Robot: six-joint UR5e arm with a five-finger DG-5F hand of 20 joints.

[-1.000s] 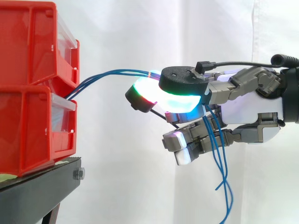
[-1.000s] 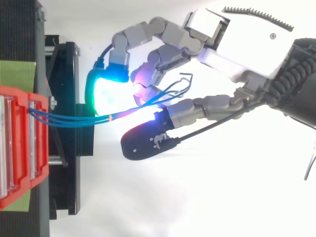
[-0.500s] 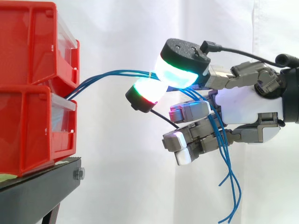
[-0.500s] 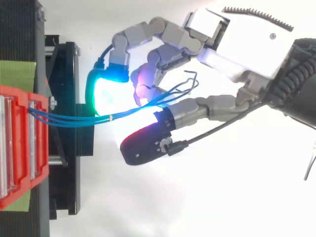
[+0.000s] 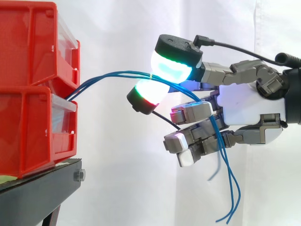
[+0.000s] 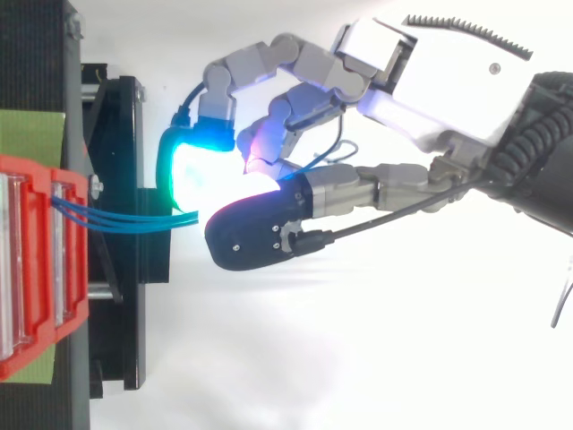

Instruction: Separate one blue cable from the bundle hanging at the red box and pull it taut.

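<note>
Several blue cables (image 5: 113,73) come out between the two stacked red bins (image 5: 33,94) and arch to the right. They pass between the hand's upper glowing pad (image 5: 171,66) and a lower glowing fingertip (image 5: 146,93), which close on them from above and below. Behind the pads the cables drop past the curled fingers, and their free ends (image 5: 230,207) hang loose. The hand (image 5: 249,110) reaches in from the right. In the top view the cables (image 6: 125,218) run from the bins (image 6: 36,260) under the dark back of the upper pad (image 6: 255,237); the hand (image 6: 448,72) is curled over them.
The bins stand on a black stand (image 5: 42,188) at the left, with its frame (image 6: 125,287) reaching toward the hand. A white curtain (image 5: 141,179) hangs behind everything.
The upper pad lifted off the cables, then swung toward the bins and now sits over them above the lower fingertip. The cables' hanging ends have swayed and spread.
</note>
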